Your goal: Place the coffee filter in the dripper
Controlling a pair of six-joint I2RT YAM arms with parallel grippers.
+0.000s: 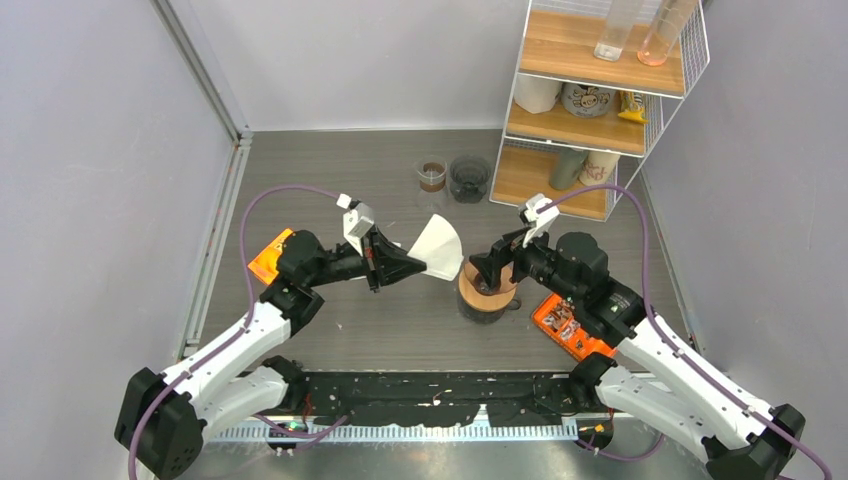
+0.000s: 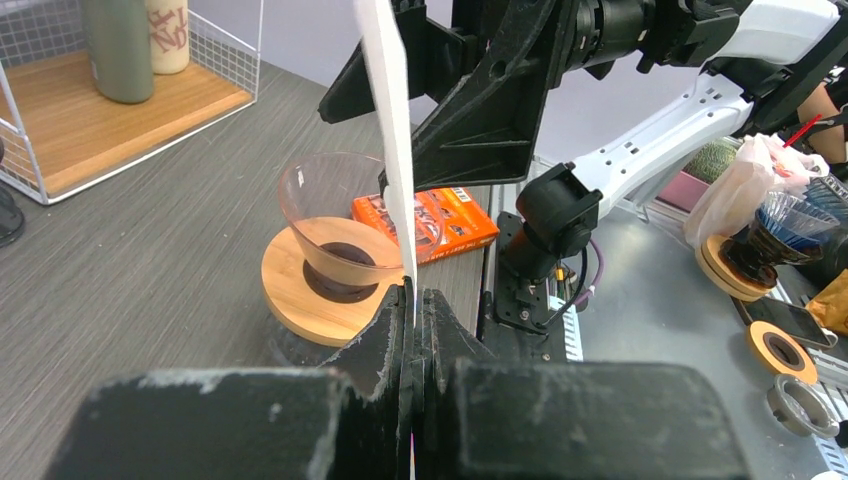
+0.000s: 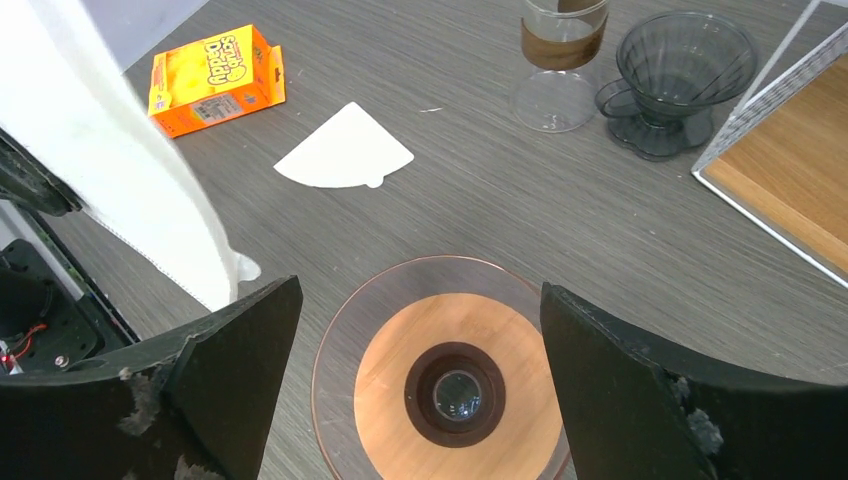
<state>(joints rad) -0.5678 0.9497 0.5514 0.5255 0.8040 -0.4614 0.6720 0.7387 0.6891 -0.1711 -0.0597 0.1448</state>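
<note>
My left gripper (image 1: 400,266) is shut on a white paper coffee filter (image 1: 441,248) and holds it off the table, just left of the dripper. In the left wrist view the filter (image 2: 390,130) stands edge-on, pinched between the shut jaws (image 2: 413,300). The dripper (image 1: 487,291) is a clear glass cone on a round wooden collar, and it is empty (image 3: 455,385). My right gripper (image 3: 418,290) is open and empty, directly above the dripper (image 2: 340,235), one finger on each side. The held filter (image 3: 120,170) hangs at the left of the right wrist view.
A second white filter (image 3: 345,152) lies flat on the table. One orange box (image 3: 215,72) lies at the left and another (image 1: 570,328) right of the dripper. A glass server (image 1: 432,176) and a dark dripper (image 1: 470,178) stand at the back. A wire shelf (image 1: 590,100) fills the back right.
</note>
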